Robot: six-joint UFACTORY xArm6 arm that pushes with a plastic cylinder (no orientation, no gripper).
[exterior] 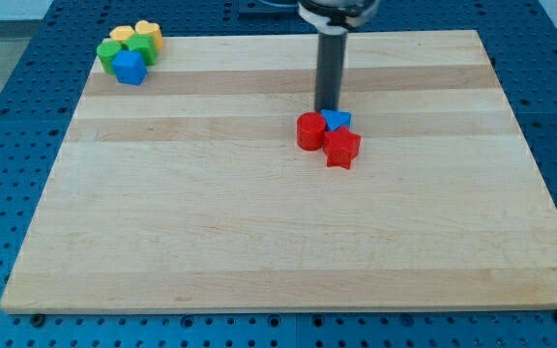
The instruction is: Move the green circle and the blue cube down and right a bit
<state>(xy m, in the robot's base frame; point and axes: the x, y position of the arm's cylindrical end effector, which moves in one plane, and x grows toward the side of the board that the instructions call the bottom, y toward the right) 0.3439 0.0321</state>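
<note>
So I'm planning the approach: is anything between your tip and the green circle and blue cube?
Nothing visible. My tip sits by the red cluster; bare board runs to the green circle and blue cube at the view's top left.

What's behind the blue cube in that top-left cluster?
Behind the blue cube, toward the view's top, sit the green circle and another green block, then two yellow blocks. Their lower parts are covered. My tip is far off, beside the small blue block.
</note>
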